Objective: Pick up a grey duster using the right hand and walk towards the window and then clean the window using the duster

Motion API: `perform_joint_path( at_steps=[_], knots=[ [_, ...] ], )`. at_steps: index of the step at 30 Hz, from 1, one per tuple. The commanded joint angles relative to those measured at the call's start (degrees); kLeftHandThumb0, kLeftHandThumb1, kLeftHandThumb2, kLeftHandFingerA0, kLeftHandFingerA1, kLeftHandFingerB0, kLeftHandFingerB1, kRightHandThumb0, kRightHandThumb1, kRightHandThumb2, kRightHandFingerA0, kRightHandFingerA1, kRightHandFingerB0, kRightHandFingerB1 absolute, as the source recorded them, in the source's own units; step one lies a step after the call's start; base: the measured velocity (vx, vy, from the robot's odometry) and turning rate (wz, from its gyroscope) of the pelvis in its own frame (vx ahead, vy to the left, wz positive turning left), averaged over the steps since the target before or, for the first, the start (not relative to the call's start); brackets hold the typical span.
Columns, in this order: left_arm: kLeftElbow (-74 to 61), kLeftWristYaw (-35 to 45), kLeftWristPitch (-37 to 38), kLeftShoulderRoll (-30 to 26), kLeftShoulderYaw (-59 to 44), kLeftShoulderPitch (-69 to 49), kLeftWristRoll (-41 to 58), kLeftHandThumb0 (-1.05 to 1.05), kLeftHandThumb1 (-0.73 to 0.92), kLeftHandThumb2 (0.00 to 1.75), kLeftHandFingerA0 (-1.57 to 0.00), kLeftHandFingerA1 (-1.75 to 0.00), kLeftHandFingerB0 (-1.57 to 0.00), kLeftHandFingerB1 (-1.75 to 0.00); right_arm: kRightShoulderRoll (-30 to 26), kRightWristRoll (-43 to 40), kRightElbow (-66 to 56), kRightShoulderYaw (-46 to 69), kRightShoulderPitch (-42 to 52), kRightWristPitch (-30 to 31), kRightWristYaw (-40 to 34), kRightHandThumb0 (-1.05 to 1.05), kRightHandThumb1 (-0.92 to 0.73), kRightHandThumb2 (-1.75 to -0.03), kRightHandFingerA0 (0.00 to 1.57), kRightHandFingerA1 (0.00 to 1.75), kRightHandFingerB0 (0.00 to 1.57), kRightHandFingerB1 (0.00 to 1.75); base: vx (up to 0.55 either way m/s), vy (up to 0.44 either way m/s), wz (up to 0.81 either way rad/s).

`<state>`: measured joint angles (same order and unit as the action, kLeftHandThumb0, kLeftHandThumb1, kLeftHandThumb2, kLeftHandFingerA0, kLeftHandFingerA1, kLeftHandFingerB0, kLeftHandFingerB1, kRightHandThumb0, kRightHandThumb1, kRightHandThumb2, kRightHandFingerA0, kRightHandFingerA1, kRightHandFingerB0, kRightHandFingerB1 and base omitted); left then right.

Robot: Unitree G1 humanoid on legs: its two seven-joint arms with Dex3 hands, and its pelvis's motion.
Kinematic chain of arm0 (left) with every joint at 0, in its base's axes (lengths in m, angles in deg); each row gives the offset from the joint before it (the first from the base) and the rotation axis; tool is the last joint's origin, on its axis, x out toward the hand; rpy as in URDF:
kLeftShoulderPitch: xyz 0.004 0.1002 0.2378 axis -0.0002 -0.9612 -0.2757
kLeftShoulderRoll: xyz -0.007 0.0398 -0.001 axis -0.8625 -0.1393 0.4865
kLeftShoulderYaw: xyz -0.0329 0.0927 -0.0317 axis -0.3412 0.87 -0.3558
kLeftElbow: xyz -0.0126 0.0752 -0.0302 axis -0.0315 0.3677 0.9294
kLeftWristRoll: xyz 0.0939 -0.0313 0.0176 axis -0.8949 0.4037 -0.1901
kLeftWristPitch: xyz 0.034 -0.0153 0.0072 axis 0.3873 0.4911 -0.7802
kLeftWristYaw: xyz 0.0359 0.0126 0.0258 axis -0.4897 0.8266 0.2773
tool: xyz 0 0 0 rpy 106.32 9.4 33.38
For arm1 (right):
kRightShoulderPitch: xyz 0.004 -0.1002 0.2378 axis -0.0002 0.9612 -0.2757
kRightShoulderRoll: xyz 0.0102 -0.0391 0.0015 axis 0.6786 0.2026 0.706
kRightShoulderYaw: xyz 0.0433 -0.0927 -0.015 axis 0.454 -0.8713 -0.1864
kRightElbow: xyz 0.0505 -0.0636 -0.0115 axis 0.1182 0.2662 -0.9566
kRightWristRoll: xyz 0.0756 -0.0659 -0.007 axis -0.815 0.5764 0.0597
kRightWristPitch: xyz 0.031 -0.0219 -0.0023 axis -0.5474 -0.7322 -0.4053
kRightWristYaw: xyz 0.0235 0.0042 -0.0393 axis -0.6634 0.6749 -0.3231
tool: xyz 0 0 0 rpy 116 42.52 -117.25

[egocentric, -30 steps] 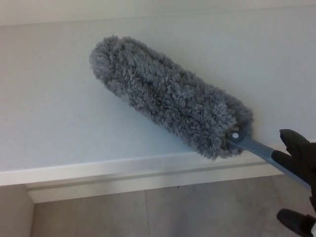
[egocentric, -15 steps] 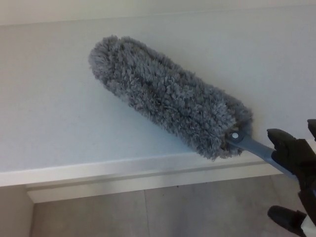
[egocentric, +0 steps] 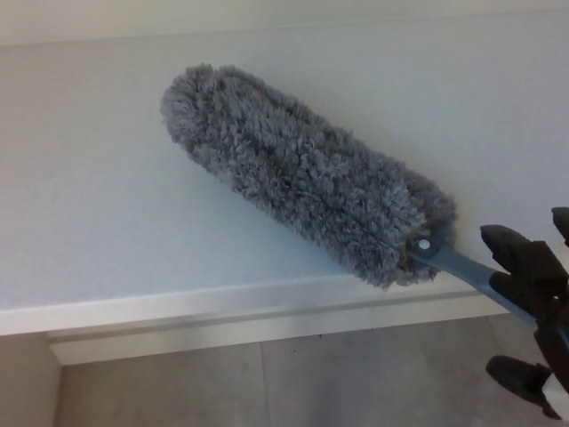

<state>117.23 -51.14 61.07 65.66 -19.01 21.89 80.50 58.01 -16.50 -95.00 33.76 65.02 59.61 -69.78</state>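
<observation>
Grey and fluffy, the duster (egocentric: 302, 173) lies diagonally on your white bench (egocentric: 80, 205), its head running from upper left down to lower right. Its grey-blue handle (egocentric: 458, 267) sticks out past the bench's front edge, over the floor (egocentric: 267, 387). Your right robot hand (egocentric: 532, 311) is at the lower right, its black fingers (egocentric: 511, 245) spread open at the handle. You cannot see your left robot hand.
</observation>
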Motion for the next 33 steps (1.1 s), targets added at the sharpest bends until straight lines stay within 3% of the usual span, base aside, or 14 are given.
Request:
perform_joint_path(
  at_steps=[1, 2, 5, 6, 7, 9, 10, 11, 12, 13, 20, 24, 32, 33],
  knots=[
    [0.15, 0.47, 7.5, -0.37, -0.33, -0.74, 1.18, -0.19, 0.67, 0.78, -1.0, -1.18, -0.87, -0.91, -2.35, 0.39, 1.22, 1.9, -1.59, 2.71, 0.12, -0.57, -0.54, -0.59, 0.02, 0.29, 0.19, 0.31, 0.0, 0.0, 0.0],
    [0.03, 0.15, 7.52, -0.24, -0.42, -0.72, 1.37, -0.19, 0.67, 0.79, -1.03, -1.19, -0.89, -0.92, -2.77, 0.31, 1.56, 2.2, -2.06, 2.74, -0.59, -0.65, -0.4, -0.79, 0.01, 0.3, 0.14, 0.44, 0.0, 0.0, 0.0],
    [-0.2, -0.69, 7.75, -0.23, 0.02, -0.8, 1.02, -0.2, 0.69, 0.75, -1.02, -1.17, -0.85, -0.87, -3.18, -0.54, 1.95, 2.75, -2.8, 3.23, -0.9, -0.64, -0.41, -0.79, 0.03, 0.28, 0.15, 0.44, 0.0, 0.0, 0.0],
    [-0.24, -0.57, 7.82, -0.25, 0.06, -0.82, 1.05, -0.18, 0.67, 0.79, -1.03, -1.17, -0.86, -0.87, -3.28, -0.13, 2.1, 2.6, -2.83, 3.2, -1.32, -0.61, -0.55, -0.57, 0.0, 0.38, 0.22, 0.31, 0.0, 0.0, 0.0],
    [-0.32, -0.38, 7.88, -0.24, 0.01, -0.83, 1.21, -0.17, 0.65, 0.82, -1.0, -1.21, -0.87, -0.89, -3.32, 0.22, 2.15, 2.25, -2.68, 3.22, -1.39, -0.63, -0.41, -0.8, 0.03, 0.31, 0.15, 0.44, 0.0, 0.0, 0.0],
    [-0.42, -0.09, 8.0, -0.21, -0.07, -0.91, 1.43, -0.18, 0.65, 0.8, -1.03, -1.2, -0.88, -0.9, -3.32, 0.38, 1.94, 1.4, -2.01, 3.23, -0.83, -0.63, -0.41, -0.8, 0.01, 0.29, 0.16, 0.45, 0.0, 0.0, 0.0],
    [-0.28, -0.08, 8.03, -0.24, -0.15, -0.85, 1.53, -0.18, 0.66, 0.79, -1.0, -1.17, -0.86, -0.89, -2.86, -0.23, 1.86, 0.73, -1.57, 3.24, -0.48, -0.57, -0.55, -0.57, 0.01, 0.37, 0.23, 0.3, 0.0, 0.0, 0.0],
    [-0.22, -0.08, 8.04, -0.25, -0.18, -0.82, 1.57, -0.18, 0.66, 0.79, -1.0, -1.17, -0.86, -0.89, -2.68, -0.49, 1.83, 0.44, -1.39, 3.28, -0.36, -0.57, -0.55, -0.57, 0.01, 0.37, 0.23, 0.3, 0.0, 0.0, 0.0],
    [-0.12, 0.39, 7.95, -0.26, -0.18, -0.95, 1.64, -0.15, 0.67, 0.83, -0.98, -1.17, -0.84, -0.88, -2.52, 0.1, 2.09, -0.4, -1.38, 3.61, 0.22, -0.62, -0.4, -0.78, 0.02, 0.32, 0.13, 0.43, 0.0, 0.0, 0.0],
    [-0.09, 0.17, 7.81, -0.13, -0.18, -1.0, 1.67, -0.17, 0.68, 0.78, -0.93, -1.16, -0.81, -0.84, -2.62, 0.66, 2.41, -1.1, -1.38, 3.83, 0.68, -0.62, -0.38, -0.81, 0.0, 0.32, 0.11, 0.43, 0.0, 0.0, 0.0],
    [-0.12, 0.05, 7.72, 0.07, -0.03, -1.33, 1.8, -0.15, 0.67, 0.81, -0.96, -1.17, -0.81, -0.85, -3.52, 1.1, 4.05, -2.19, -1.55, 4.19, -1.25, -0.65, -0.38, -0.8, 0.01, 0.32, 0.12, 0.45, 0.0, 0.0, 0.0],
    [-0.49, 0.54, 8.67, 0.35, 0.2, -2.66, 1.61, -0.14, 0.63, 0.89, -1.01, -1.19, -0.85, -0.91, -5.31, 3.81, 9.87, -2.03, -4.58, 7.5, 0.66, -0.67, -0.39, -0.8, 0.0, 0.29, 0.08, 0.36, 0.0, 0.0, 0.0],
    [-0.38, 1.16, 8.92, 0.35, 0.1, -2.94, 2.02, -0.16, 0.66, 0.83, -0.97, -1.17, -0.83, -0.88, -6.55, 4.12, 12.76, -1.82, -7.33, 10.22, 0.02, -0.66, -0.38, -0.78, 0.0, 0.27, 0.09, 0.35, 0.0, 0.0, 0.0],
    [-0.22, 0.85, 9.3, 0.26, 0.71, -3.17, 1.31, -0.15, 0.65, 0.84, -0.99, -1.18, -0.83, -0.89, -6.85, 4.05, 13.33, -2.11, -7.77, 10.16, -0.72, -0.57, -0.53, -0.61, 0.01, 0.26, 0.14, 0.28, 0.0, 0.0, 0.0]
  ],
)
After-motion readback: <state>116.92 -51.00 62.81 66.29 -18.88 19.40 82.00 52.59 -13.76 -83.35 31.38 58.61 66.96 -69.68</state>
